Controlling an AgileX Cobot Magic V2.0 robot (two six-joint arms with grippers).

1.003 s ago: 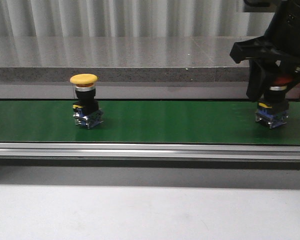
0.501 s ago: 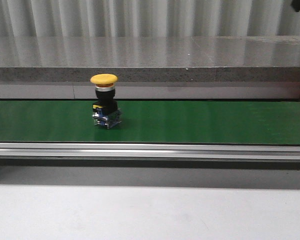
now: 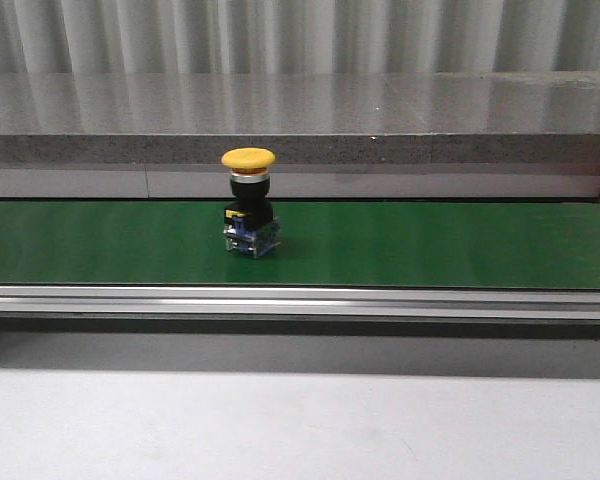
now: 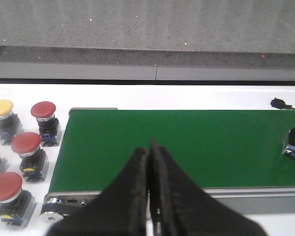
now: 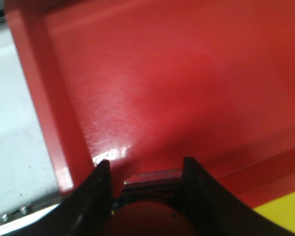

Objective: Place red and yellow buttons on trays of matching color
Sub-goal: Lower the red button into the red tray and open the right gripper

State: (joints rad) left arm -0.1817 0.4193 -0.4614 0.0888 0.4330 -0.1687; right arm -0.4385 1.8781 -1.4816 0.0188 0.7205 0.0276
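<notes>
The right gripper (image 5: pixel 146 184) is clamped on a red button (image 5: pixel 147 219) above the red tray (image 5: pixel 187 88). The left gripper (image 4: pixel 148 147) is closed and empty, well apart from the yellow button (image 3: pixel 249 200) on the belt (image 3: pixel 430 245).

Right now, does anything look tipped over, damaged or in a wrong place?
Nothing stands out. The yellow button stands upright on the green belt, and the right gripper holds a red button over the red tray.
</notes>
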